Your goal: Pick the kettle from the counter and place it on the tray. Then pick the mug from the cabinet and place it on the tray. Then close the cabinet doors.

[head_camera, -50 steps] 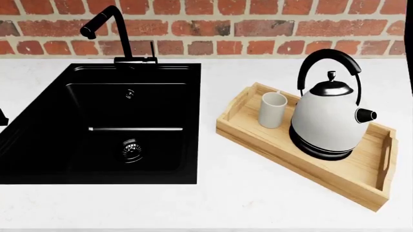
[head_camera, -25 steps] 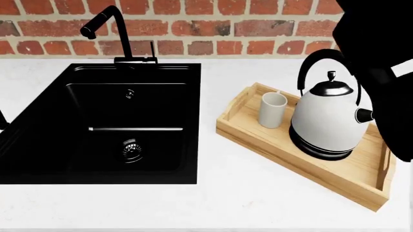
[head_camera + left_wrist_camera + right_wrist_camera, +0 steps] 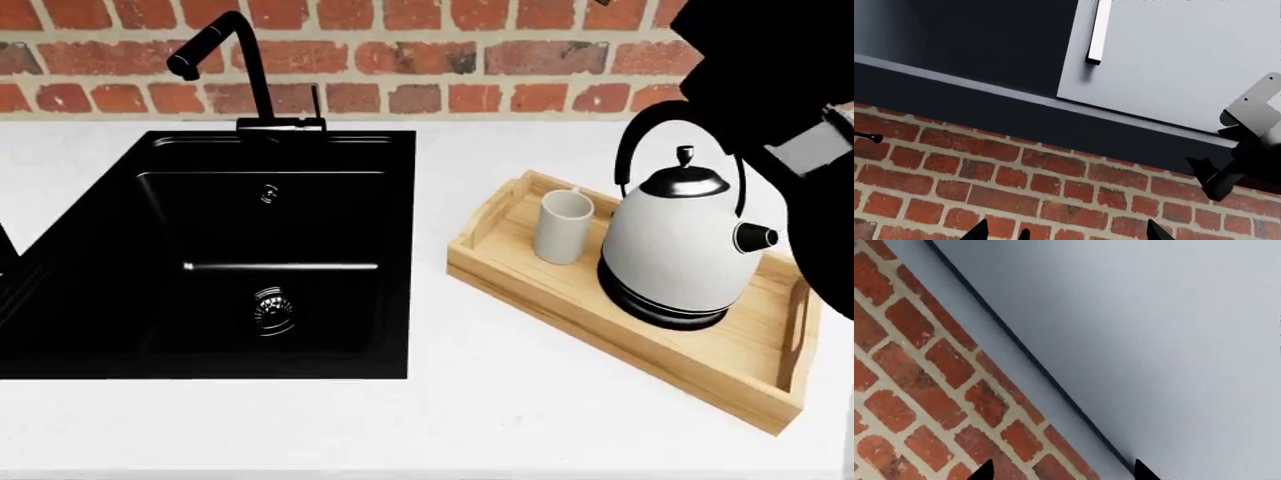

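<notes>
head view, left to right: white marbled bench (image 3: 441, 420) with the black sink (image 3: 220, 255) set into its left half, black faucet (image 3: 227, 65) at the sink's back edge against the brick wall (image 3: 400, 55). just right of the sink the light-wood tray (image 3: 561, 305) lies on the bench, angled, one short end toward the wall and the other toward the near right. the mug (image 3: 563, 227) stands upright in the tray's far-left end, empty as far as i can see. the kettle (image 3: 674, 245) stands upright just right of the mug, near it but not clearly touching, black base on the tray floor, arched handle up, spout facing right. right arm (image 3: 787, 90) fills the upper right corner as a black mass with a grey band and overlaps the kettle handle's right side in the view; its tool is out of this view. left wrist view: open cabinet interior (image 3: 987, 45) dark, a grey cabinet door (image 3: 1174, 60) with a bar handle (image 3: 1097, 32), brick wall below it, and another arm's black link with a grey bracket (image 3: 1244, 140) at the edge. left tool (image 3: 1067, 232): only the fingertips (image 3: 977, 231) show, spread well apart, nothing between them. right wrist view: flat grey door panel (image 3: 1147, 340) fills most of the view, brick beside it. right tool (image 3: 1062, 471): two black tips (image 3: 984, 471) spread apart, nothing held, close to the panel; cannot tell if touching.
</notes>
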